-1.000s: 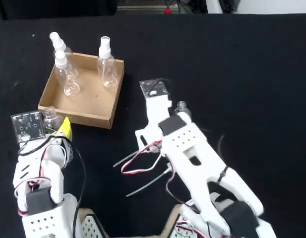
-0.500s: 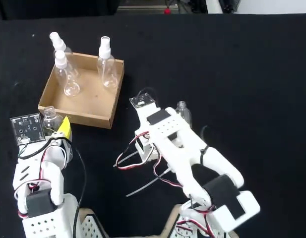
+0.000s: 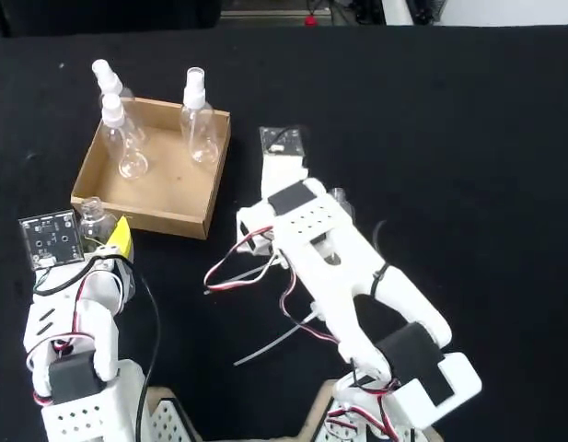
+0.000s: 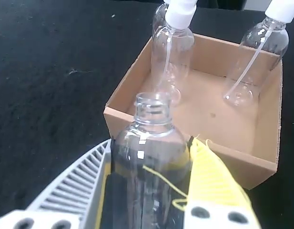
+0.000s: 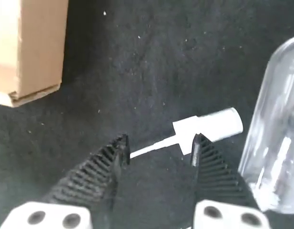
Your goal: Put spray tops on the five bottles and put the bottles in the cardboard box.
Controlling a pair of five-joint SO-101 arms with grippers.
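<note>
My left gripper (image 3: pixel 101 236) is shut on a clear bottle (image 4: pixel 149 143) with no top, held upright just in front of the cardboard box (image 3: pixel 141 210). Two bottles with white spray tops (image 3: pixel 199 115) (image 3: pixel 122 138) stand in the box. A third one (image 3: pixel 107 78) is at its far corner, and I cannot tell whether it is inside. My right gripper (image 5: pixel 158 145) is open low over the table, its fingertips on either side of the thin tube of a white spray top (image 5: pixel 208 126) lying flat. Another clear bottle (image 5: pixel 280 138) stands beside it, half hidden by the arm (image 3: pixel 339 198).
The table is covered in black cloth (image 3: pixel 468 138). A corner of the box (image 5: pixel 27 47) lies close to my right gripper. Loose red and white cables (image 3: pixel 256 285) hang from the right arm over the middle of the table.
My right arm swung toward the near left, then stretched back away, so its wrist now sits farther up the table. The left arm and its bottle have stayed put.
</note>
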